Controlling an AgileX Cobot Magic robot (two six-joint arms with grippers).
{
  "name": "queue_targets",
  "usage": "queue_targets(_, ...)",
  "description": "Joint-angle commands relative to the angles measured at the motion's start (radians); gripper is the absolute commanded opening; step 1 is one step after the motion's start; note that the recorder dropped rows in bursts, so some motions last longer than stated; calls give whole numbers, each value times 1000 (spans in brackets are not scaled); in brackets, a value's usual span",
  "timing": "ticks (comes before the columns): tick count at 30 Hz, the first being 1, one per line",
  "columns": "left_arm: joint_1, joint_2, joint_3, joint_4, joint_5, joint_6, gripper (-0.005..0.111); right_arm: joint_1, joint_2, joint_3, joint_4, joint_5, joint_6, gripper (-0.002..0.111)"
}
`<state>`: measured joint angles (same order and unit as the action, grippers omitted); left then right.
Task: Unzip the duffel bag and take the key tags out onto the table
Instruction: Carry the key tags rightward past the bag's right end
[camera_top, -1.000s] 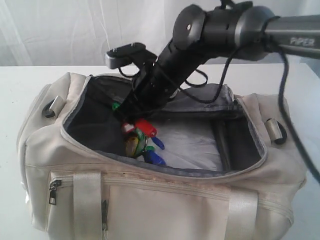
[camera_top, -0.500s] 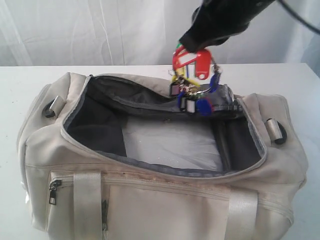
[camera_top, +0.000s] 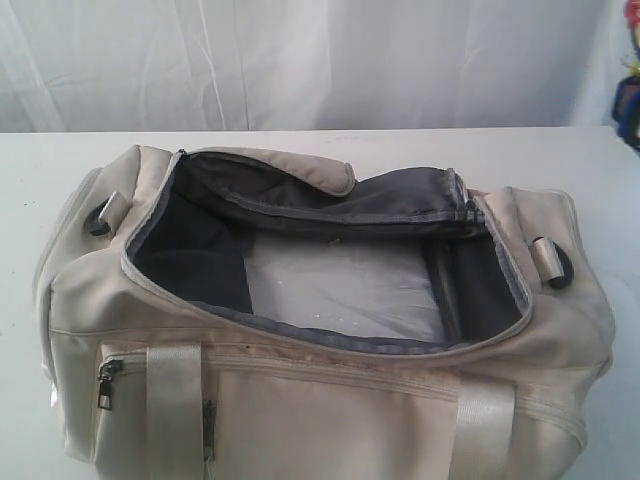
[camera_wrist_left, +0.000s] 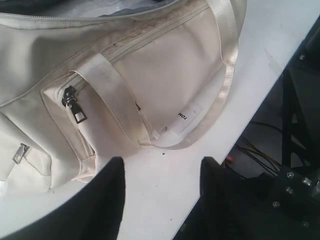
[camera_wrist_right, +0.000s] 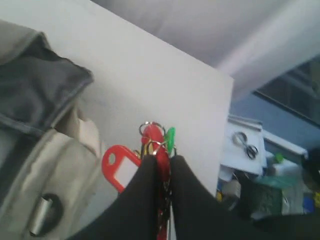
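- Change: a second ago the right arm was down inside the duffel bag (camera_top: 330, 400), on the tags. Half a second ago it had them lifted above the far rim. Now it has left the exterior view completely.
- The key tags (camera_wrist_right: 119, 164) are out of the bag. The right wrist view shows the bunch hanging from the right gripper (camera_wrist_right: 162, 161), red and green tags visible, over bare table (camera_wrist_right: 150, 75) past the bag's end.
- Exterior view: there is only a colour smear (camera_top: 629, 95) at the frame edge, about 2–3 o'clock. It's probably the same bunch, but too cropped to be sure.
- Right fingers are clenched on the bunch, jaws almost together.
- Left gripper (camera_wrist_left: 162, 162): fingers spread with nothing between them. It hangs over the table by the bag's front side, near the pocket zipper pull (camera_wrist_left: 75, 112).
- Bag interior: the main zip is open and only the clear plastic sheet (camera_top: 340, 285) lies on the bottom, at frame centre. I can see no tags left inside.
- Meaning: unzip and extraction both look done. The tags are not yet on the table, so only the set-down remains.
- My read for your next move: go low before releasing. The bunch hangs loose on its rings, and the table edge looks close in the right wrist view.
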<state>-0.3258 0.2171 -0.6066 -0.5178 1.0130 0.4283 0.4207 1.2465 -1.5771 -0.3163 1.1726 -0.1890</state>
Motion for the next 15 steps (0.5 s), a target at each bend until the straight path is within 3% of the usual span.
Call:
queue_targets(1,2,-8,4,-23,12,-4,51,-6,-12,57,-103,48,87,0)
queue_targets(10,2,-8,4,-23,12,-4,51,-6,-9,281,-266,43,198,0)
queue_targets(15,2,-8,4,-23,16,-4,51,-6,0,389,-256,-56,273,0)
